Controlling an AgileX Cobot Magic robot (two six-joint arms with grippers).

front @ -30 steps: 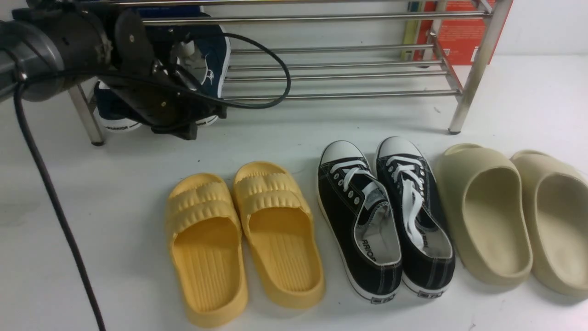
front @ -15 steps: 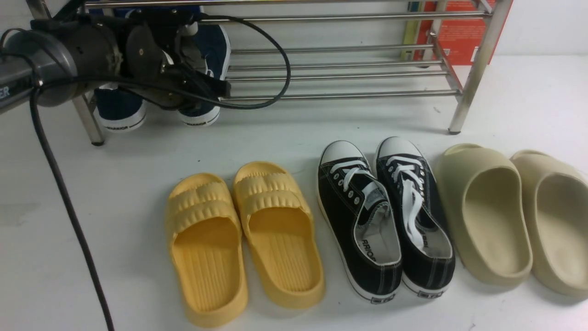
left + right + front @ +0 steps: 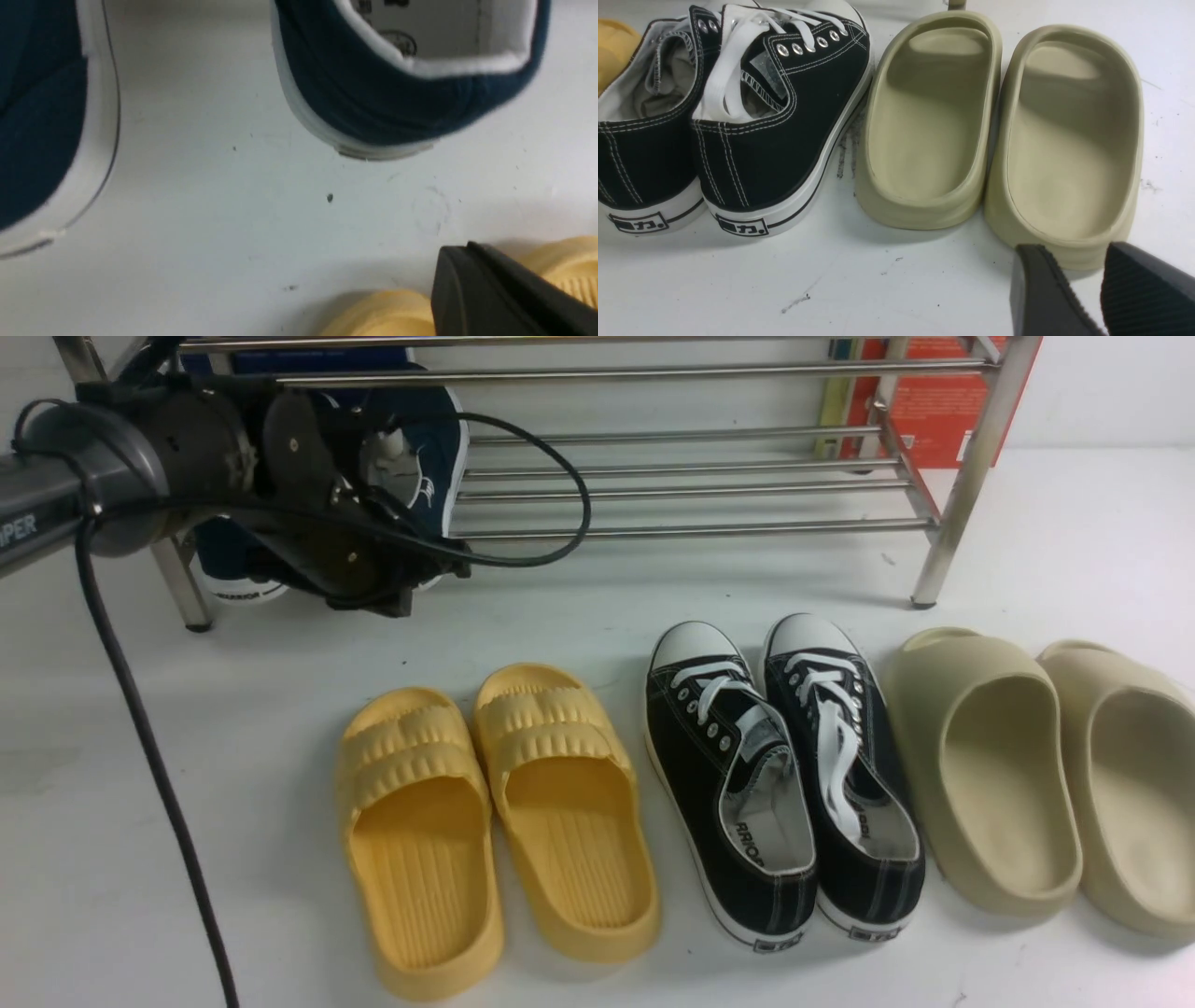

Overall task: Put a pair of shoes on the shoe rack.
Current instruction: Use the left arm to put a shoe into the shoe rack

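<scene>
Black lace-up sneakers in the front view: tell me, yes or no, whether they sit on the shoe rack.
No: the black lace-up sneakers stand on the white floor between the yellow slides and the beige slides, in front of the shoe rack.

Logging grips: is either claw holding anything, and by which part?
Nothing is held: the left claw is shut, clear of the navy shoes; the right claw is empty.
</scene>
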